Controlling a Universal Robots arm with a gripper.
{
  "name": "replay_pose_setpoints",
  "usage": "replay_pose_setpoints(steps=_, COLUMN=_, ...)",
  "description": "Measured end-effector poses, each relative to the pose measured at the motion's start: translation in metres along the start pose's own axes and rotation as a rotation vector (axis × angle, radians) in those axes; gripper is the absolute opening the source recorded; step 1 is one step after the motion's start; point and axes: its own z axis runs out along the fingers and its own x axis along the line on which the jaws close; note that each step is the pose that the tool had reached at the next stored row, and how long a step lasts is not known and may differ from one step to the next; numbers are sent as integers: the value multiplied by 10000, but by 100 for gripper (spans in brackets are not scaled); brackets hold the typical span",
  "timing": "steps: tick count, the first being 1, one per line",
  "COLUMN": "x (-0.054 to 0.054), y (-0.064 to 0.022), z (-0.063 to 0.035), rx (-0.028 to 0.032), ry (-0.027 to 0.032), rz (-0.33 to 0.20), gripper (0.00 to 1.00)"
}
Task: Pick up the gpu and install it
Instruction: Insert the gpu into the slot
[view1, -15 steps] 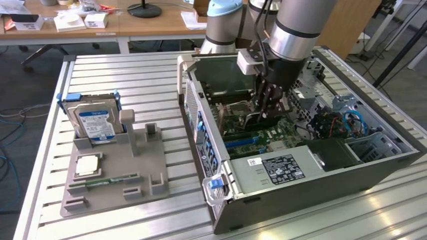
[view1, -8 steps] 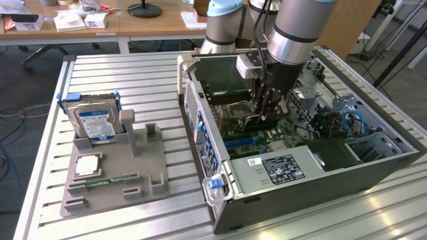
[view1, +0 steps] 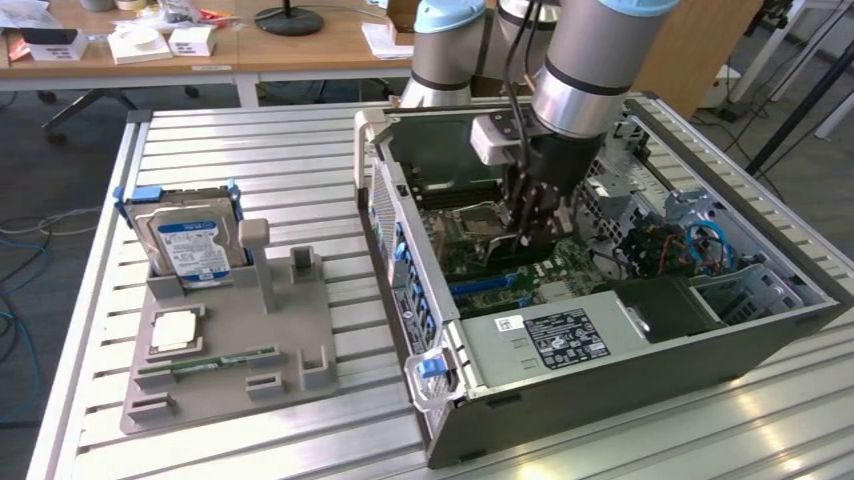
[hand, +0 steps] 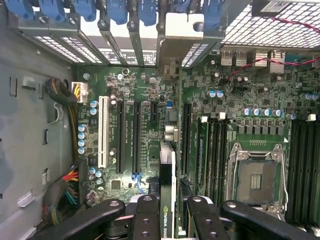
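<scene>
Wrist view: gpu (hand: 167, 172) clasped edge-on by the gripper (hand: 172, 212) (over the motherboard (hand: 137, 87)).

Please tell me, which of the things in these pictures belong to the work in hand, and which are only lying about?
For the job: the gpu, held in the pincer; the motherboard with its slots under it; the open computer case.

Lying about: the hard drive, the memory stick and the square chip, all on the grey holder beside the case.
</scene>
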Motion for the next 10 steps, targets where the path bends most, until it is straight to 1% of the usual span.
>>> replay_pose_setpoints(steps=5, x=0, y=0, z=3, rx=0, ry=0, rz=0, gripper=26)
replay_pose_setpoints(steps=10, x=1, y=0, z=32, rx=0, ry=-1, rz=-1, gripper=26)
